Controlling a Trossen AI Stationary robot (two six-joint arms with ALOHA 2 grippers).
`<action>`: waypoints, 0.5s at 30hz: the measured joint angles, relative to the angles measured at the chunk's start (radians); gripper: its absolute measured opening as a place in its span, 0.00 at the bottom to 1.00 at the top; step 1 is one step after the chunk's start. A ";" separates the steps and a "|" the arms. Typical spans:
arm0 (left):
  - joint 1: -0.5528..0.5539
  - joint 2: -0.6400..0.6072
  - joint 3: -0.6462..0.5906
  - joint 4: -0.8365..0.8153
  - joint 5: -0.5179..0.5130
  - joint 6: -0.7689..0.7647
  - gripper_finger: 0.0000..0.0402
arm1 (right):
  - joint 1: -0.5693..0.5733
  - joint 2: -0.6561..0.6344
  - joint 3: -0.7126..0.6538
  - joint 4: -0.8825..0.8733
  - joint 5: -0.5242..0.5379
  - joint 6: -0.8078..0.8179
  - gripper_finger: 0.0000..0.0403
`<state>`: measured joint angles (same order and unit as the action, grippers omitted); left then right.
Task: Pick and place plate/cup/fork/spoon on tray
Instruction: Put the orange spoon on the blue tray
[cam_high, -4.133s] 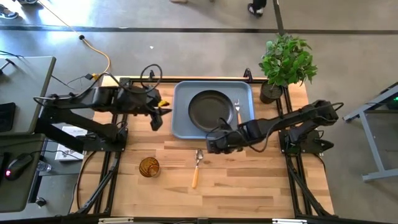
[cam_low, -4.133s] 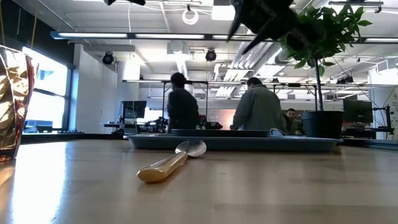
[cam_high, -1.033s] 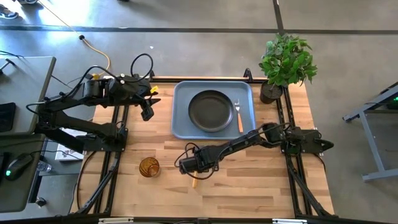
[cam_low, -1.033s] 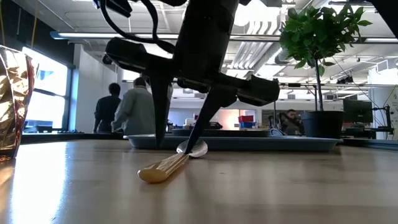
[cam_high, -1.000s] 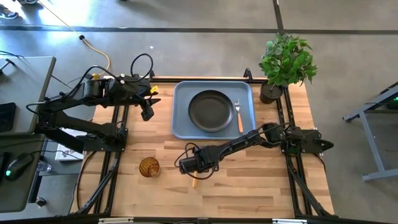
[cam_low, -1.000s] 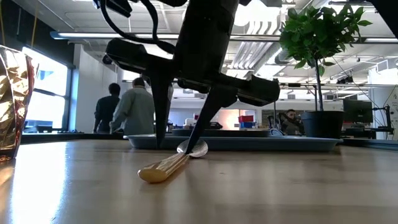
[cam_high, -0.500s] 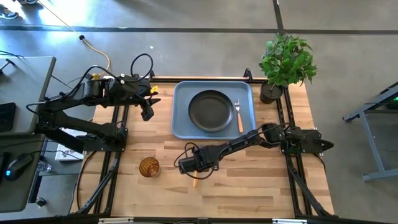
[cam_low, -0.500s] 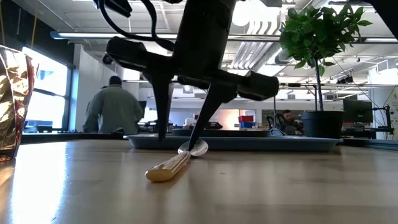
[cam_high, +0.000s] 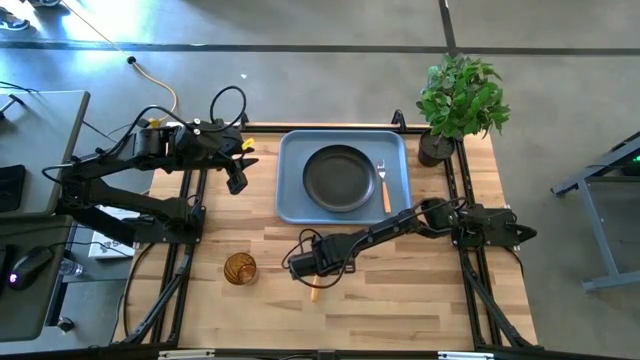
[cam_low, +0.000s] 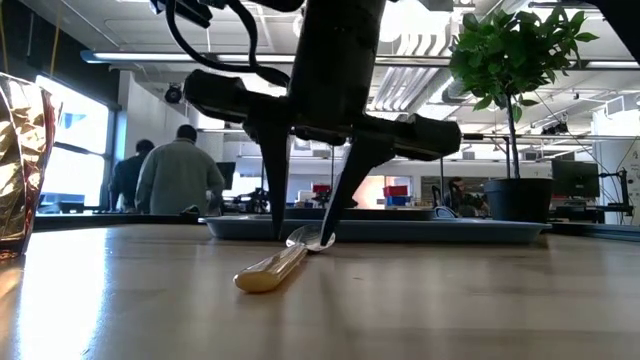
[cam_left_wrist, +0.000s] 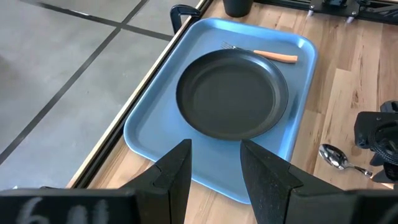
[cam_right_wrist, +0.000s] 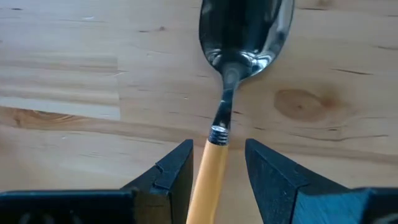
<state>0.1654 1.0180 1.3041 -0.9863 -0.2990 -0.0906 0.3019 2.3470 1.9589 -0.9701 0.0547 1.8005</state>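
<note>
Spoon (cam_right_wrist: 233, 74) on the wood table (cam_high: 400, 300) lies right between the jaws of my right gripper (cam_right_wrist: 217, 163), which are parted narrowly, one finger either side of its yellow-orange handle, and I cannot tell if they touch it. Its shiny bowl points ahead of the fingertips. My left gripper (cam_left_wrist: 214, 163) waits, jaws apart with nothing between them; ahead of it the tray (cam_left_wrist: 152, 118) carries the plate (cam_left_wrist: 232, 94) and, beyond that, the fork (cam_left_wrist: 264, 53). The cup (cam_high: 239, 269) stands well off to the side of the right gripper.
</note>
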 joint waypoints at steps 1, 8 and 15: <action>0.000 0.000 0.000 0.000 0.000 0.005 0.31 | 0.000 0.000 -0.006 0.010 0.000 0.000 0.34; 0.000 0.000 0.000 0.000 -0.001 0.015 0.31 | 0.000 0.008 -0.018 0.018 -0.004 -0.002 0.34; 0.000 0.000 0.000 0.002 -0.001 0.017 0.31 | -0.001 0.034 -0.014 0.025 -0.034 0.004 0.34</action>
<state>0.1654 1.0180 1.3041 -0.9844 -0.3002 -0.0740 0.3010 2.3806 1.9446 -0.9455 0.0207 1.8043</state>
